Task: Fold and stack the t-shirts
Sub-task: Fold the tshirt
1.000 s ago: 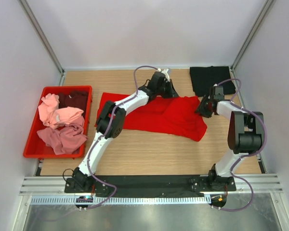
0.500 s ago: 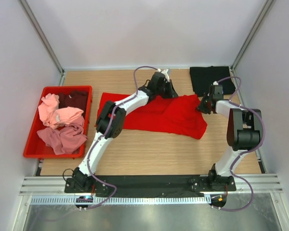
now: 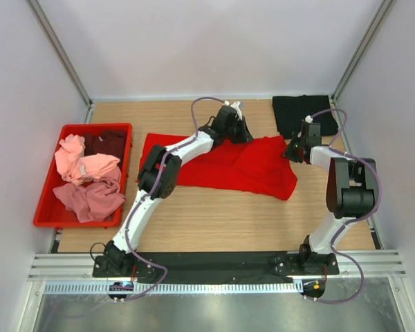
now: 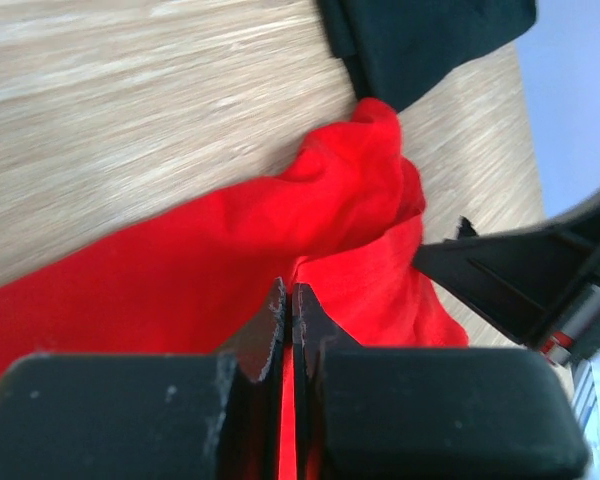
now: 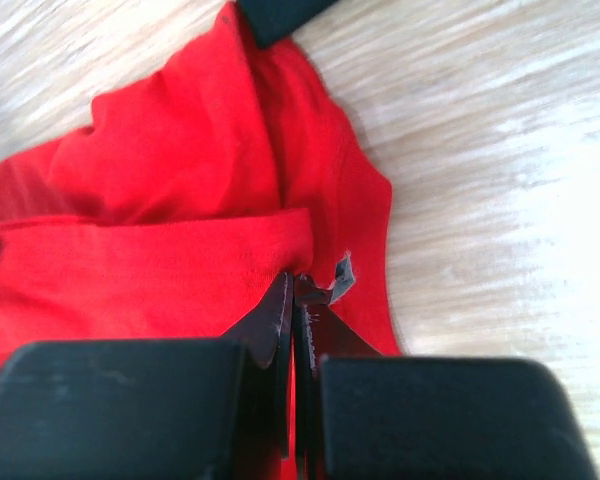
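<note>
A bright red t-shirt (image 3: pixel 225 166) lies spread across the middle of the table. My left gripper (image 3: pixel 241 133) is at the shirt's far edge, and in the left wrist view it (image 4: pixel 288 296) is shut on a fold of the red cloth (image 4: pixel 230 230). My right gripper (image 3: pixel 293 150) is at the shirt's far right corner, and in the right wrist view it (image 5: pixel 296 286) is shut on the red hem (image 5: pixel 180 200). A folded black t-shirt (image 3: pixel 301 115) lies at the back right, just behind the right gripper. It also shows in the left wrist view (image 4: pixel 430 35).
A red plastic crate (image 3: pixel 97 127) stands at the left. It holds a light pink shirt (image 3: pixel 83 164), a dusty rose shirt (image 3: pixel 90 199) and a dark maroon shirt (image 3: pixel 112 142). White walls and metal posts close in the back and sides.
My right gripper has moved a little toward the back and has shut on the red shirt's right corner. The left gripper has barely moved.
</note>
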